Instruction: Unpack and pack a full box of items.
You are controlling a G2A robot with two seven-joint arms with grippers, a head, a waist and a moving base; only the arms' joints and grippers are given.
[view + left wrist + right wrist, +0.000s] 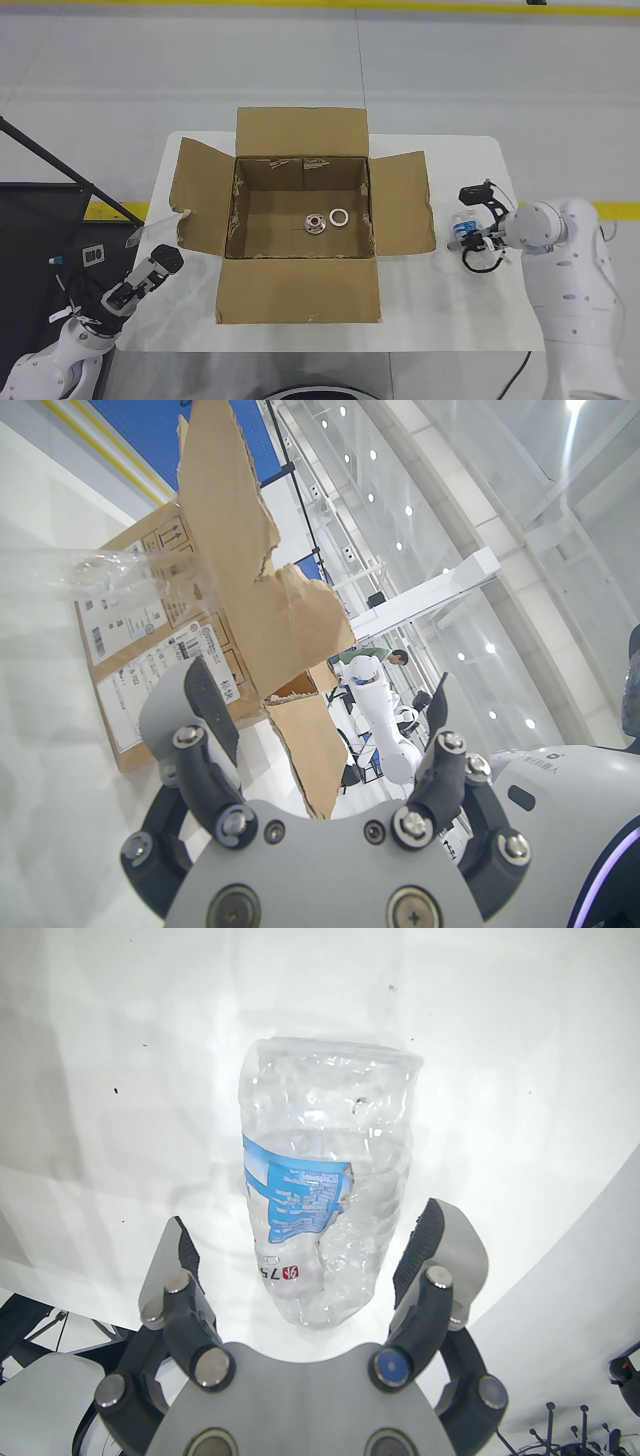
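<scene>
the crumpled bottle (325, 1178) sits near the table's (460, 310) right edge beside the box (300, 285), untouched between the spread fingers of the right gripper (306, 1223), the left gripper (320, 672) open by the front-left corner; likely mid-unpacking, the next move needs a clean lift away toward the two rings (340, 215) on the box floor.

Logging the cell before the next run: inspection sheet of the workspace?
Surface: white table, no spills seen.
Job's things: open brown cardboard box, flaps splayed, holding a grey ring and a white ring; crumpled clear plastic bottle with blue label right of it.
Clutter: clear plastic piece by the box's left flap.
Claws: left claw open, empty; right claw open, astride the bottle.
Cables: black cable looped at the right wrist.
Surroundings: grey floor, yellow floor line.
</scene>
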